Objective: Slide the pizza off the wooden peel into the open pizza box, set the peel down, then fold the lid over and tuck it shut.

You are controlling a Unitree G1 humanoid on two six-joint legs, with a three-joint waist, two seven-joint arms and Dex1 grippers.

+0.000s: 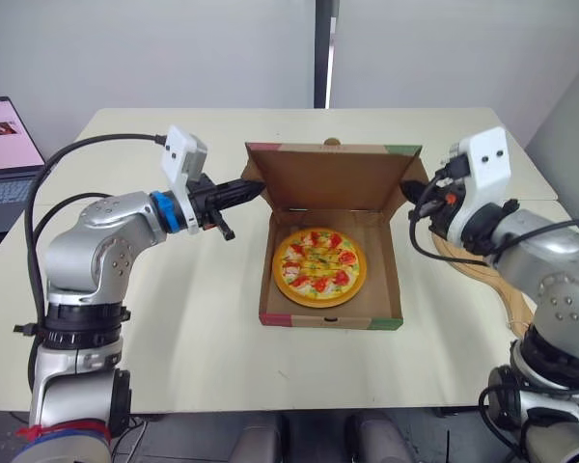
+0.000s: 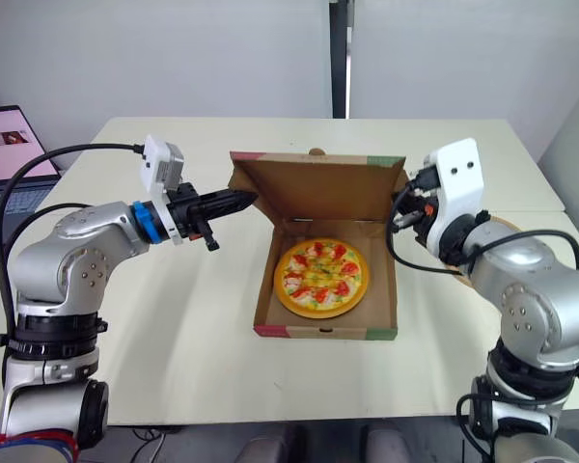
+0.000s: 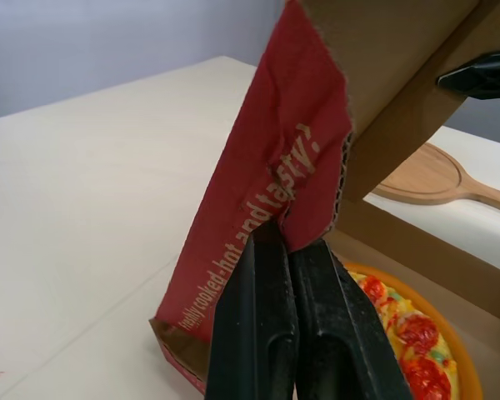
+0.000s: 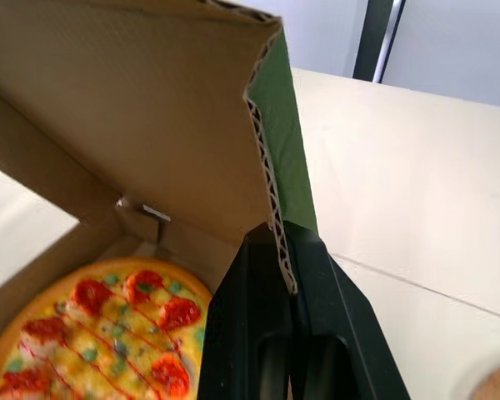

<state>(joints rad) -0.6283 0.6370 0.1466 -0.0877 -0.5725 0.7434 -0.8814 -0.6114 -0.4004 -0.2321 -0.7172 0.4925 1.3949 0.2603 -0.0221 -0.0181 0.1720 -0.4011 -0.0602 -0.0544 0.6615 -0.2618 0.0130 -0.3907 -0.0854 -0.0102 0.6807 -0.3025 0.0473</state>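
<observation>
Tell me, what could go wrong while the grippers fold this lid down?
The left gripper pinches only the edge of the creased red flap, so it may slip or tear.
The right gripper holds the green flap edge alike; uneven pulling could twist the lid.
The flaps may land on the pizza instead of tucking inside the box.

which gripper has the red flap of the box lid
The left gripper, shut on the red side flap printed with pale lettering; the right gripper pinches the green side flap instead.
</observation>
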